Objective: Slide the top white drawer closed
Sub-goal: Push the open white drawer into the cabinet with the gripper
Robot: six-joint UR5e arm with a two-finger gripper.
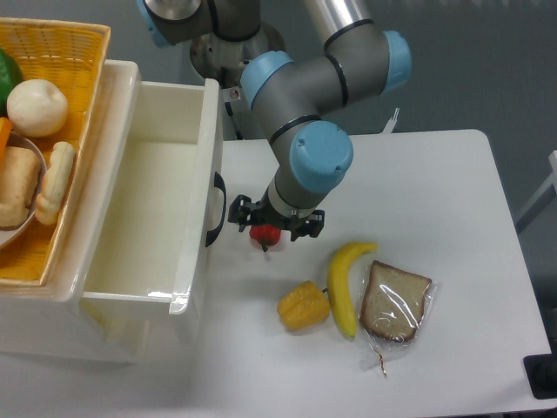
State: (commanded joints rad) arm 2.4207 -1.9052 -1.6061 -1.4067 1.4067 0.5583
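The top white drawer is pulled out to the right from the white cabinet. Its deep, plain white inside holds nothing. The curved black handle sits on its front wall, facing right. My gripper points down over the table just right of the handle, a short gap from the drawer front. Its black linkages stick out on both sides, but the wrist hides the fingertips. A small red object shows directly under it; I cannot tell whether it is held.
A yellow wicker basket with food items sits on top of the cabinet at left. A yellow bell pepper, a banana and a bagged bread slice lie on the table right of the drawer.
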